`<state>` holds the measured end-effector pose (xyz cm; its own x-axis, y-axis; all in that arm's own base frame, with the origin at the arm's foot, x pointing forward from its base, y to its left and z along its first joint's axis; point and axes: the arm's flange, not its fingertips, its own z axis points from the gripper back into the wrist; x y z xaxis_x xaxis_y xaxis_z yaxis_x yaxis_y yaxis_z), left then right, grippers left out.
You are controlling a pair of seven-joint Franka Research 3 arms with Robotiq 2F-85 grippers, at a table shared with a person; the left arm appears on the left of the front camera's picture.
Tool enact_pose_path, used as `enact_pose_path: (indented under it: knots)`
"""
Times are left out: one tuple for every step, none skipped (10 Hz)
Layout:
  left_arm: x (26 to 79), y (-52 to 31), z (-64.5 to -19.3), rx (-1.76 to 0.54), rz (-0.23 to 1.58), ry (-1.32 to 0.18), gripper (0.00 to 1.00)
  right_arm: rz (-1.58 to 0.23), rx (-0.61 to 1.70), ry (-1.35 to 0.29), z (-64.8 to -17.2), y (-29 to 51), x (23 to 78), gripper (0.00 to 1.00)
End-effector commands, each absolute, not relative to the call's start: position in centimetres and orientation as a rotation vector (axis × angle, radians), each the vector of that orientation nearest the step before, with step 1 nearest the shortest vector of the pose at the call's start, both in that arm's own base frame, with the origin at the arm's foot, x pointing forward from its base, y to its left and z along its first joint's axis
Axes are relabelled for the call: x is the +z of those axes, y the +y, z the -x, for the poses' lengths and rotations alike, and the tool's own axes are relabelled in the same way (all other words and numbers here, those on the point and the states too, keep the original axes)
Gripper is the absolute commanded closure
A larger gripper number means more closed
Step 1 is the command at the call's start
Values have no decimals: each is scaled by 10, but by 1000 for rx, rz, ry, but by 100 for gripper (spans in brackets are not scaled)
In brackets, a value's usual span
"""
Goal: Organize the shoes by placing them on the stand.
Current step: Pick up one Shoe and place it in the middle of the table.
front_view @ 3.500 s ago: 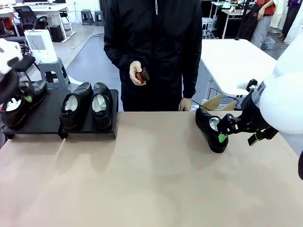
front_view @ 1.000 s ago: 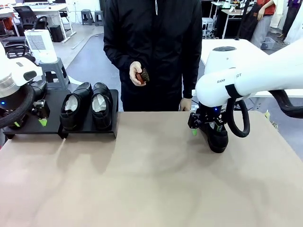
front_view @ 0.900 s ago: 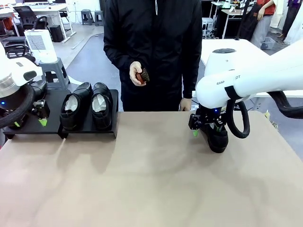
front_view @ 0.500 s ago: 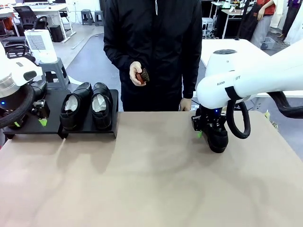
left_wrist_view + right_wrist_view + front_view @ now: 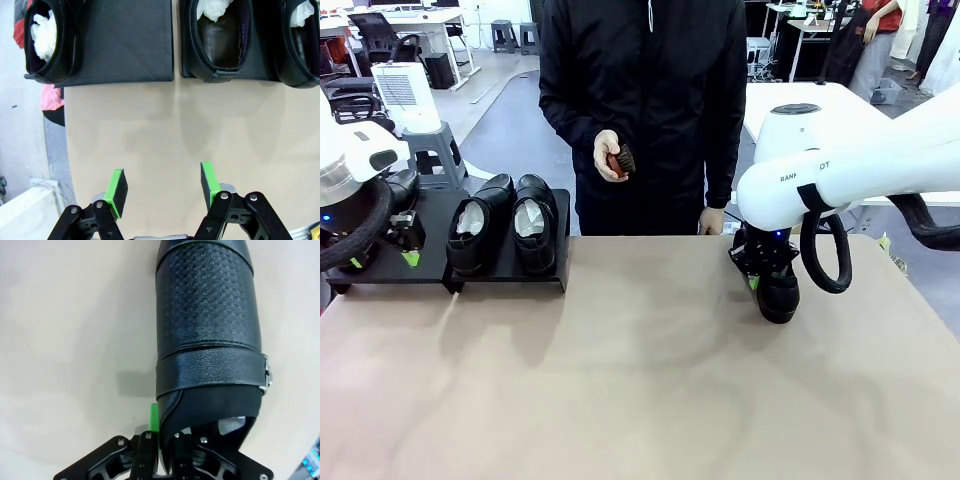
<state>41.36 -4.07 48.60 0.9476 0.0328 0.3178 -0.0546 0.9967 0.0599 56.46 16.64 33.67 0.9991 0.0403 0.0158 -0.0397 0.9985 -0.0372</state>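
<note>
Where the wide tan tabletop (image 5: 640,380) runs across the front view, a room of white desks, stools and office chairs opens behind it, and a person in a black jacket stands at the far edge with a small brown brush (image 5: 622,159) in one hand (image 5: 608,156). On the tabletop's far left sits the stand (image 5: 510,262), a low matte-black platform; the left wrist view shows it as two panels side by side with a narrow gap between. Two shoes (image 5: 505,222) rest close together on the stand's right part, heels toward the robot and white paper stuffing inside, and a third shoe (image 5: 49,41) lies at the stand's outer end. The white right arm (image 5: 840,175) reaches in from the right and bends down over a single shoe (image 5: 778,290) that lies on the tabletop at the far right, well apart from the stand. In the right wrist view the right gripper (image 5: 162,440) has its fingers closed on the edge of that shoe's opening, one green pad against the outside of the leather. The left gripper (image 5: 162,185) hangs over bare tabletop just in front of the stand, its fingers spread wide with nothing between them
</note>
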Motion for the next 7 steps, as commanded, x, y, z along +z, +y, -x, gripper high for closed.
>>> enact_pose_path:
  knots:
    - [487,-39,-413,47,-61,-318,23,85,5,-53,-567,171,345,100]
    - [487,-39,-413,47,-61,-318,23,73,-9,-41,-560,175,353,100]
    - [487,-39,-413,47,-61,-318,23,41,-33,-31,-542,185,371,100]
    - [487,-39,-413,47,-61,-318,23,-1,9,-52,-508,204,393,100]
    - [487,-39,-413,47,-61,-318,23,-52,54,-58,-474,223,405,100]
    - [487,-39,-413,47,-61,-318,23,-77,62,-34,-453,238,405,100]
    - [487,-39,-413,47,-61,-318,23,-134,97,3,-424,257,397,100]
